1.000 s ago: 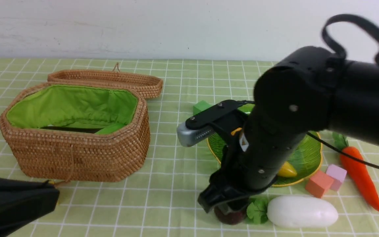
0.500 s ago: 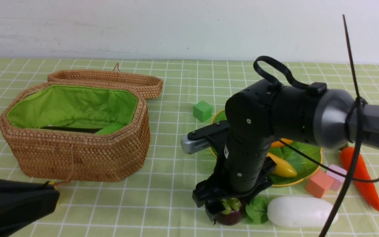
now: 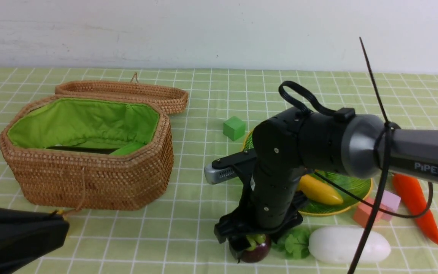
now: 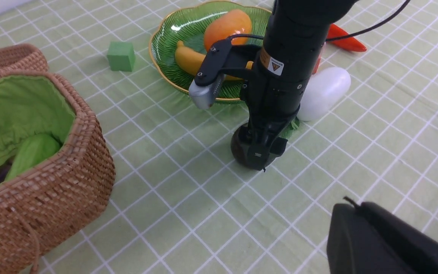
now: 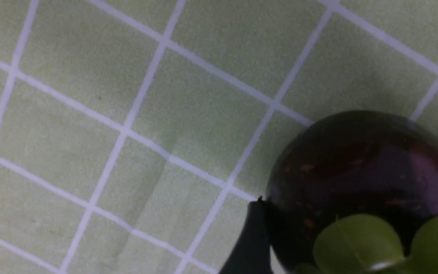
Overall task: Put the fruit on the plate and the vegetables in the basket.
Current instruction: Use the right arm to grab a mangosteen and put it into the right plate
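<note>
My right gripper [image 3: 247,245] reaches straight down and is open around the dark purple mangosteen [image 3: 259,251] at the table's near edge; in the right wrist view one finger [image 5: 251,236] is at its side [image 5: 356,167]. The green plate [image 3: 356,184] behind holds the banana [image 3: 319,190] and the mango [image 4: 226,24]. The white radish [image 3: 348,245] lies right of the mangosteen, and the carrot [image 3: 414,207] is further right. The wicker basket [image 3: 89,179] stands open at the left with a bright green thing and a dark one inside. My left gripper [image 3: 57,224] rests shut and empty at the near left.
The basket's lid [image 3: 127,93] lies open behind it. A green cube [image 3: 234,128] sits left of the plate. An orange-pink cube [image 3: 365,213] and a pink cube [image 3: 390,199] sit between plate and carrot. The right arm's cable hangs over the plate.
My right arm has lowered onto the mangosteen, and the fruit has shifted left and nearer with the gripper. The left arm has not moved.
</note>
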{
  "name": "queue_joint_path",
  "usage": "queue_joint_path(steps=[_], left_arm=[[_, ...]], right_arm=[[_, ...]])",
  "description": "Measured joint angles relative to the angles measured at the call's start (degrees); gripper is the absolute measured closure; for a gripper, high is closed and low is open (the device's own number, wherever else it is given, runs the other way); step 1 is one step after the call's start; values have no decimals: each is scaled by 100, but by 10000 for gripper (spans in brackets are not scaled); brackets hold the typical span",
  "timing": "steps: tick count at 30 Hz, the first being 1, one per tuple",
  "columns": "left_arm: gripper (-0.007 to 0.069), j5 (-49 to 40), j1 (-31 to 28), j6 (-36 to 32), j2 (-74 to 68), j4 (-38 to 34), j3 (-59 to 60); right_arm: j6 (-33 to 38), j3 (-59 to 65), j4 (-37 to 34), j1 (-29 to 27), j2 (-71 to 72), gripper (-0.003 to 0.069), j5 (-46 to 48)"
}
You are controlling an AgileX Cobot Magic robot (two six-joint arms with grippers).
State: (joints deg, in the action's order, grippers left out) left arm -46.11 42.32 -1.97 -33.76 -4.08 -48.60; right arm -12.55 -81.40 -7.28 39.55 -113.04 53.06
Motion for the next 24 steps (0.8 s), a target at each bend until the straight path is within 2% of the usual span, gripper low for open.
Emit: queue_joint_path(steps=[24], left_arm=[[638,-244,0,0,0,-82,0]], right_arm=[[0,-56,-107,-2,-295,72,-428]])
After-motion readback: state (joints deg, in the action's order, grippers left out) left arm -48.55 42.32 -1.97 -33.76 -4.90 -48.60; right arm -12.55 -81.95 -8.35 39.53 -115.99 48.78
